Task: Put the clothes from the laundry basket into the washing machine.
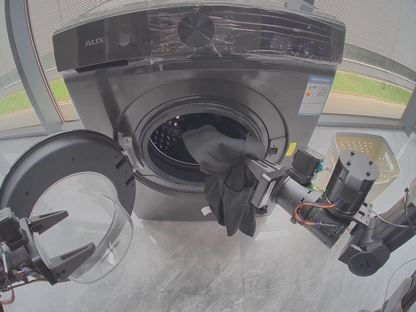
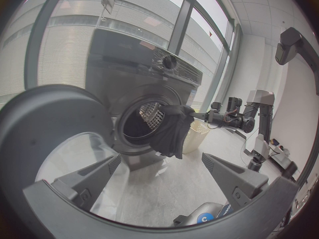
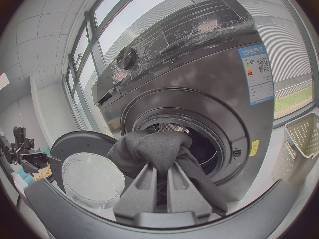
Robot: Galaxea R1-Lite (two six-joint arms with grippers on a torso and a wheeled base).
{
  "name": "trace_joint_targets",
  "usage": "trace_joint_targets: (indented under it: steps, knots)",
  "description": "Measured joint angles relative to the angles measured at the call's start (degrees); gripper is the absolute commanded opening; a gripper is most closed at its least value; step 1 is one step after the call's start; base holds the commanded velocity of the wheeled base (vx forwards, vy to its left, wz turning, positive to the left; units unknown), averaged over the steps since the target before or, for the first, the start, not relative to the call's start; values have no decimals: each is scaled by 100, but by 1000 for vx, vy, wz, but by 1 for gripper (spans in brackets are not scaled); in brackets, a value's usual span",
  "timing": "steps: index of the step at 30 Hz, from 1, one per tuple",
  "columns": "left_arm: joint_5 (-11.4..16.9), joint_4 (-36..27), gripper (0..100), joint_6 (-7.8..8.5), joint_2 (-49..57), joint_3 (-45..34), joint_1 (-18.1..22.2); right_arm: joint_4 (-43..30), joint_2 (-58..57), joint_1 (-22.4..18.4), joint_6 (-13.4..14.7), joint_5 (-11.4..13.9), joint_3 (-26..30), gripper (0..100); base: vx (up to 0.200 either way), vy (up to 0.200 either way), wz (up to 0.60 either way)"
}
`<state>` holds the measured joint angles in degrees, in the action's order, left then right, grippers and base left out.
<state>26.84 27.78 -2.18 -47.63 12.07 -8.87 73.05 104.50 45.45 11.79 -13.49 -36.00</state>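
A dark grey garment (image 1: 221,170) hangs in front of the washing machine's round opening (image 1: 173,152), its top bunched at the rim and its tail drooping below. My right gripper (image 1: 255,163) is shut on the garment (image 3: 156,150) at the opening's right side. The washing machine (image 1: 195,79) stands with its door (image 1: 73,183) swung wide to the left. The cream laundry basket (image 1: 377,152) sits on the floor right of the machine. My left gripper (image 1: 60,235) stands open and holds nothing, low at the left beside the door's glass bowl. From the left wrist, the garment (image 2: 172,130) and right gripper (image 2: 199,116) show farther off.
Pale tiled floor (image 1: 195,261) spreads in front of the machine. Tall windows and a grey pillar (image 1: 26,57) stand behind it. The open door takes up the room at the left.
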Motion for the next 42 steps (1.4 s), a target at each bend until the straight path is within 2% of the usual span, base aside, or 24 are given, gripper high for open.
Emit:
trace_joint_targets:
  steps: [5, 14, 21, 28, 40, 42]
  knots:
    - [-266, 886, 100, -49, -1080, 41, -818, 63, 250, 30, 66, -29, -357, 0, 0, 0, 0]
    - [-354, 1729, 100, -72, -2466, 55, -1504, 233, 719, 171, 132, -43, -862, 0, 0, 0, 0]
    - [-339, 2252, 100, -85, -3288, 129, -1755, 250, 961, 212, 140, -46, -1069, 0, 0, 0, 0]
    - [-178, 2471, 100, -82, -3963, 113, -1932, 252, 1033, 271, 143, -57, -1080, 0, 0, 0, 0]
    - [-172, 4172, 100, -217, -5237, 118, -2142, 255, 1076, 315, 140, -71, -1080, 0, 0, 0, 0]
    - [-158, 4406, 100, -279, -5469, 113, -2169, 257, 1078, 328, 140, -76, -1061, 0, 0, 0, 0]
